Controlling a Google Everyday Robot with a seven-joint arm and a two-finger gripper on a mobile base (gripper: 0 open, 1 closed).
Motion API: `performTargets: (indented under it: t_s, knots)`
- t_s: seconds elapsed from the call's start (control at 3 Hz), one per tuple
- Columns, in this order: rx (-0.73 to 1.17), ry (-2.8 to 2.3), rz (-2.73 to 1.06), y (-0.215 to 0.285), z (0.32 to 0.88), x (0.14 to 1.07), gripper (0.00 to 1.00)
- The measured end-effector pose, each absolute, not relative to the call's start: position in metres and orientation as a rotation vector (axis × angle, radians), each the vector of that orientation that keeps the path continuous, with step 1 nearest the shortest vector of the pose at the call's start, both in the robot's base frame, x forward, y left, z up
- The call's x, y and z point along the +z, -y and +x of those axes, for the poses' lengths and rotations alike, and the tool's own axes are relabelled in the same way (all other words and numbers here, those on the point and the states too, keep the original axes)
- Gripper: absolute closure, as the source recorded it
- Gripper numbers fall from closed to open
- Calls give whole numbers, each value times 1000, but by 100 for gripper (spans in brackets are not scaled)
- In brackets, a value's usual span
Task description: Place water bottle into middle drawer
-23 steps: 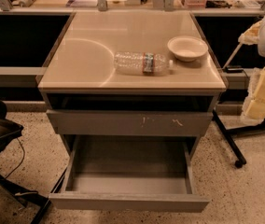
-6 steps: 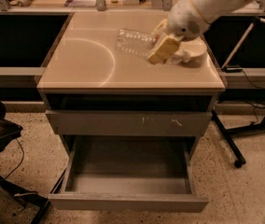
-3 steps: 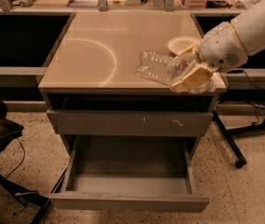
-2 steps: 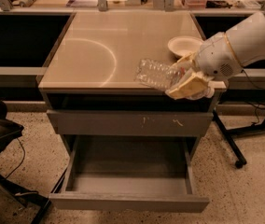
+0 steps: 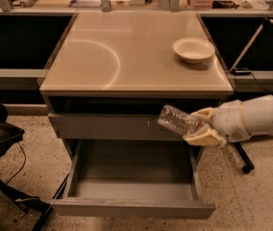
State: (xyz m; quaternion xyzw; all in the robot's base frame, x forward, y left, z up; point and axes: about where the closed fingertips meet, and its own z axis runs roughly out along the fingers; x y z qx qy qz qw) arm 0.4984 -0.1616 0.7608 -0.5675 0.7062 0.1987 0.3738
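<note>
clear crinkled plastic water bottle [image 5: 176, 120], matt tan end effector [image 5: 197, 127] clamping it above matt grey middle drawer [image 5: 131, 209], glossy tabletop [image 5: 127, 57]

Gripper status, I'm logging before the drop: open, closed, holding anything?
Gripper: closed on the water bottle, above the right side of the open middle drawer.

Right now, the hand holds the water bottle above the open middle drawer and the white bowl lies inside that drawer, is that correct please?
Not quite: the camera view shows the white bowl on the cabinet top, not inside the middle drawer. The hand does hold the water bottle above that open drawer.
</note>
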Motion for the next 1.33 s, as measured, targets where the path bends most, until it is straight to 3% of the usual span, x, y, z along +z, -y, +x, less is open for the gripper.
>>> performTargets:
  t_s: [0.33, 1.0, 1.33]
  knots:
    - [528, -1859, -1313, 202, 498, 697, 100]
    - [545, -1856, -1258, 201, 495, 677, 100]
    - [568, -1841, -1191, 182, 483, 612, 100]
